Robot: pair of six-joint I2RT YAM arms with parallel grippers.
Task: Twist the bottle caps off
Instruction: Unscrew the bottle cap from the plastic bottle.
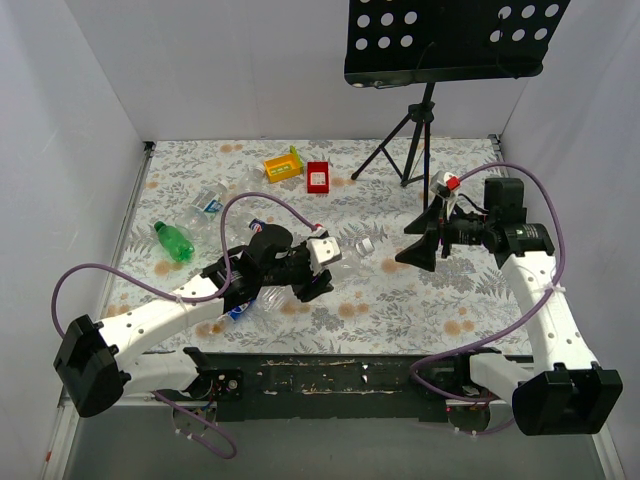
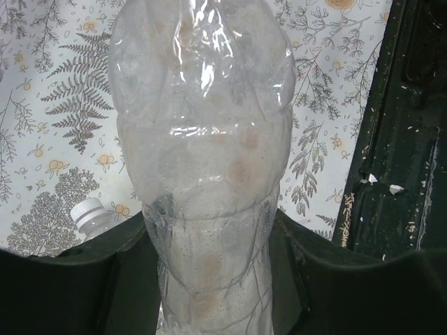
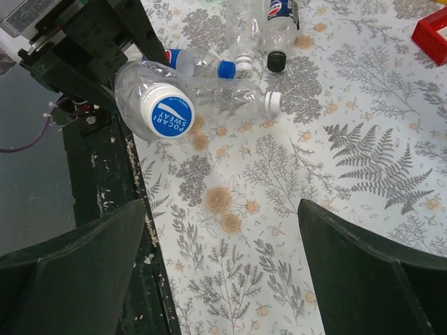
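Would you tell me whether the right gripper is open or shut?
Open: the right gripper shows its jaws wide apart, holding nothing.

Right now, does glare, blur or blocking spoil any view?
Left wrist: the clear bottle fills the frame, with glare streaks on its plastic. Right wrist: sharp, evenly lit, the blue label legible. Top external: even light, soft shadows, no blur.

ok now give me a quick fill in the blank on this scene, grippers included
1. The left gripper is shut on a clear plastic ____.
2. The right gripper hangs ____, holding nothing.
3. The yellow tray sits beside a ____ tray.
4. The bottle lying far left in the top view is ____.
Missing words: bottle; open; red; green.
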